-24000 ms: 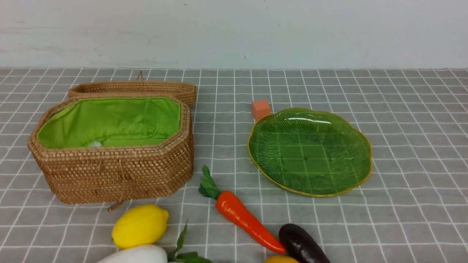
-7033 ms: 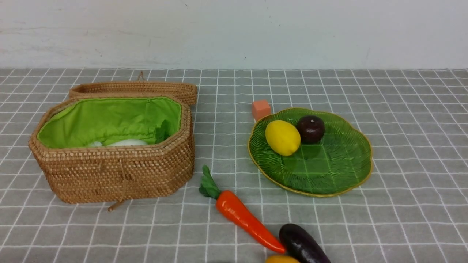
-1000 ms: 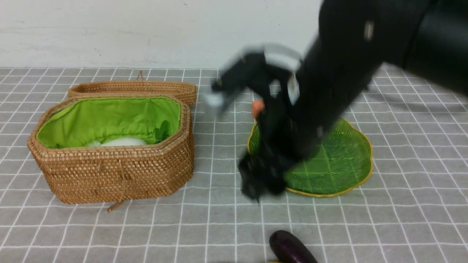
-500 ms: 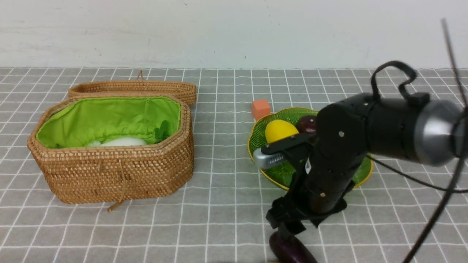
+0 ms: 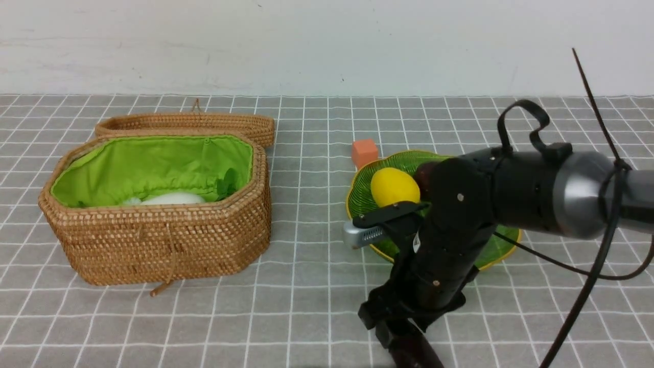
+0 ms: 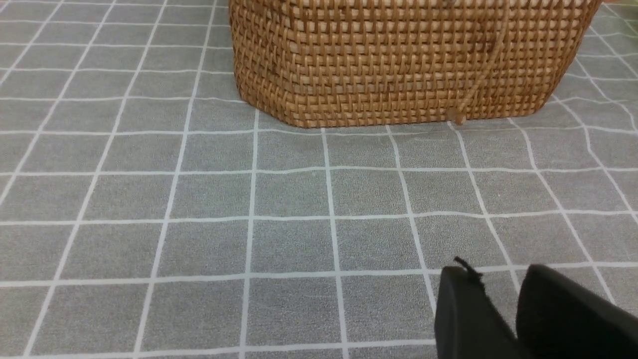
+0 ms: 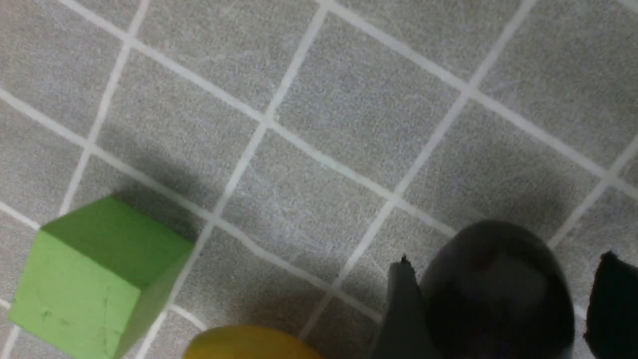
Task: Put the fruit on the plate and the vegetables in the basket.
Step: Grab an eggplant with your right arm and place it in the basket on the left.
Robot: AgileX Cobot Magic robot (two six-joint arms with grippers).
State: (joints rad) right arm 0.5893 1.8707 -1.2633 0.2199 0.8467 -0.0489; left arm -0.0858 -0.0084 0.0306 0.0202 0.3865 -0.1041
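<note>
While poised just nearside of plate, straddles eggplant: right pincer apart, one finger touching, other just clear. On plate: lemon, small maroon fruit. Beside eggplant, nearside of plate: mango, partly seen. Left of plate: basket, radish inside. Empty left pincer: fingers partly open.

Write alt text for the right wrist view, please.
The right gripper straddles a dark purple eggplant on grey checked cloth, jaws not yet closed. A green cube and part of a yellow fruit lie nearby.
</note>
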